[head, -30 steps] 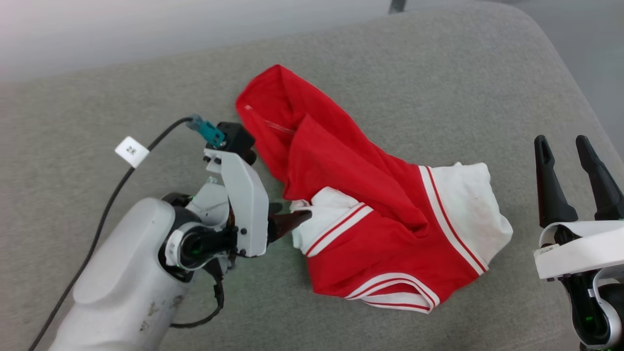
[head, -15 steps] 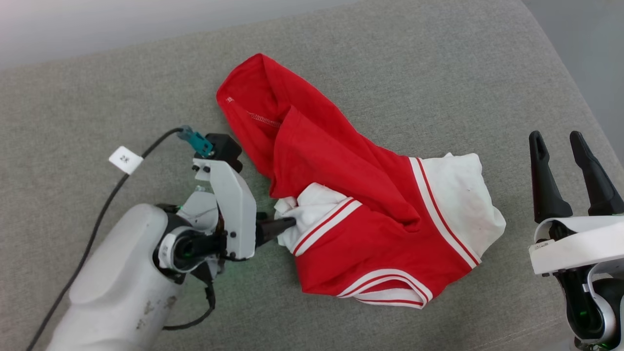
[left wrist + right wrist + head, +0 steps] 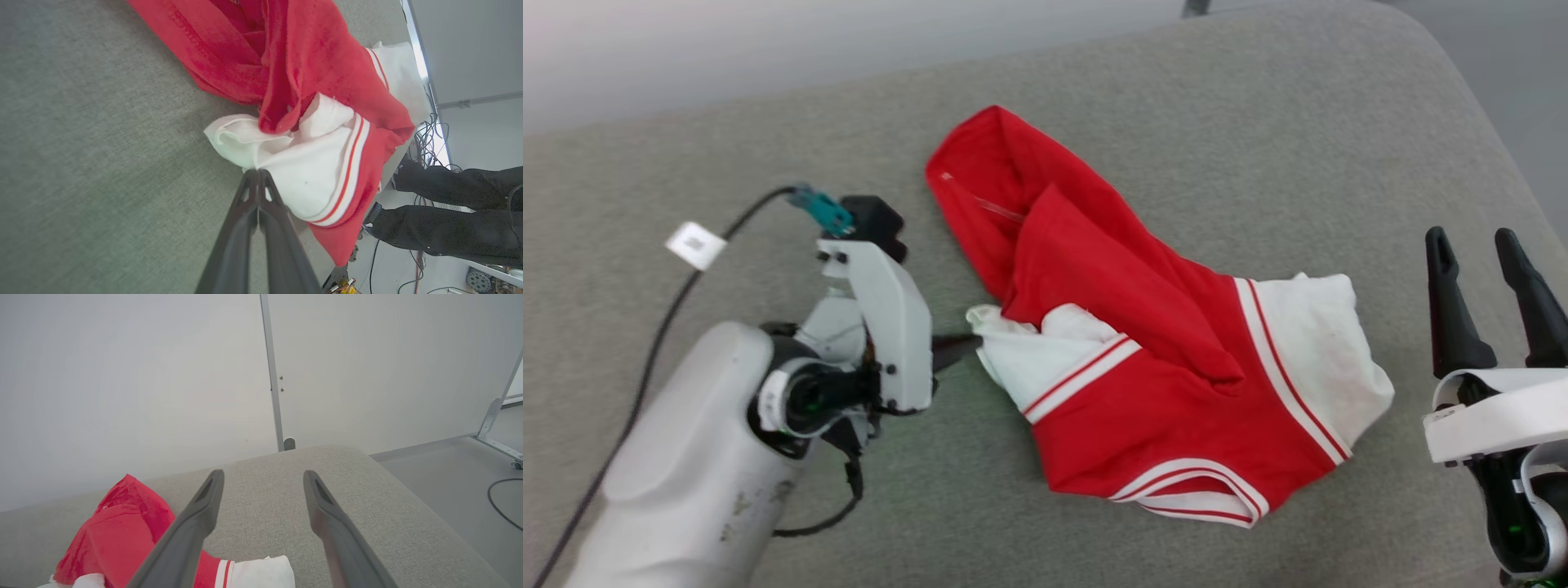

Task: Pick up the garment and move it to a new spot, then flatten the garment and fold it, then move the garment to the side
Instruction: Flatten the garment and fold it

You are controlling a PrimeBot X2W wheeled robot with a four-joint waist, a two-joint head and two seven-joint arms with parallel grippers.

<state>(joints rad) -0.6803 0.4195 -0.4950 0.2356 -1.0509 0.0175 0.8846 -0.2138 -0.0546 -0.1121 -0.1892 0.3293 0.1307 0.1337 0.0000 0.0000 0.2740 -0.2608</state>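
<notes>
Your left gripper (image 3: 962,346), jaws pinched shut on a white sleeve edge, has the garment (image 3: 1152,359) trailing away to its right across the grey cushion (image 3: 1258,122); your right gripper (image 3: 1476,245) stands wide open and empty, near the other sleeve.

A crumpled red jersey shirt (image 3: 1143,359) with white sleeves and striped trim is lying on the grey fabric surface (image 3: 1258,122). The left hand (image 3: 968,341) is pinching its near white sleeve, fingers pressed together; the right hand (image 3: 1472,245) is waiting beside it, fingers spread, touching nothing.
</notes>
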